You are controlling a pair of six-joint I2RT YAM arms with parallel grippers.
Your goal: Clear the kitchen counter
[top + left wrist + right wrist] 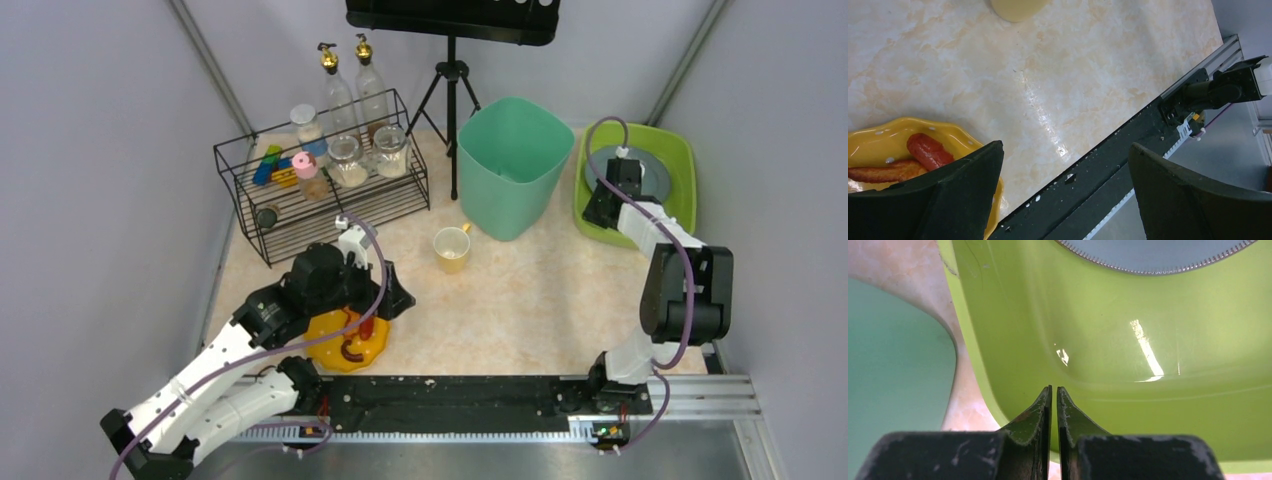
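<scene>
Right gripper [1053,388] first: its jaws are pressed together on nothing, tips hanging just inside the near wall of the lime tub [1013,315] at the worktop's far right corner. A grey dish [1158,252] lies in the tub beyond them. Left gripper [1065,147] is spread wide and empty, hovering over the yellow plate [878,137] near the front edge, left of middle; a sausage [928,150] and a browned strip lie on it.

The kitchen counter [540,300] runs from the front rail to the back walls. It is hard, flat and glossy, so I expect anything nudged on it to slide rather than tip. I judge the plate and the yellow cup [452,248], mid-counter just in front of the teal bin [510,165], are what remains to clear. The plate looks stiff and light; I'd pinch its scalloped rim and keep it level so the food stays put. The cup I'd take by its wall.
</scene>
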